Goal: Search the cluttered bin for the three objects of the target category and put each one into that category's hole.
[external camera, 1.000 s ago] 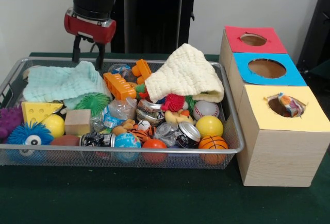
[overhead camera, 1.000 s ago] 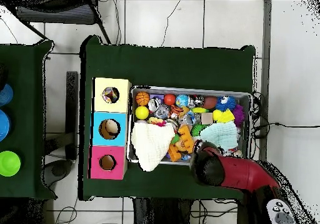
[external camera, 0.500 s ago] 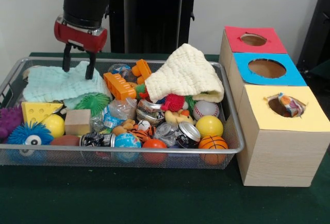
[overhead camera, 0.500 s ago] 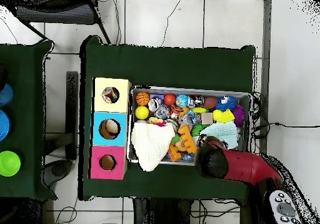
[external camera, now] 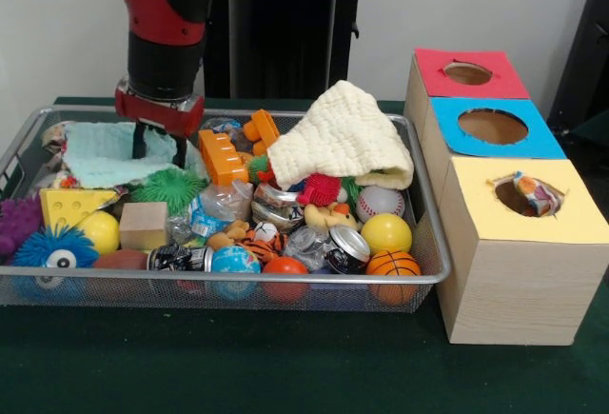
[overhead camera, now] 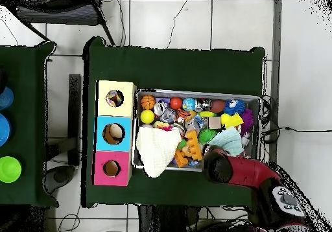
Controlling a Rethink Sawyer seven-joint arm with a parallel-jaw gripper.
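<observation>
A cream waffle cloth [external camera: 341, 140] is draped high over the clutter, its lower edge touching a red spiky ball [external camera: 322, 188] and a baseball [external camera: 380, 201], while a mint waffle cloth [external camera: 100, 153] lies bunched at the other end just behind a green spiky ball [external camera: 171, 187]. Along the front row sit a blue fuzzy one-eyed ball [external camera: 54, 247], a wooden cube [external camera: 144, 226], a globe ball [external camera: 235, 261], a crushed can [external camera: 344, 247], a yellow ball [external camera: 385, 233] and a small basketball [external camera: 392, 265]. Off to the side, the red-topped box [external camera: 468, 72] and the blue-topped box [external camera: 493, 127] stand touching in a row.
</observation>
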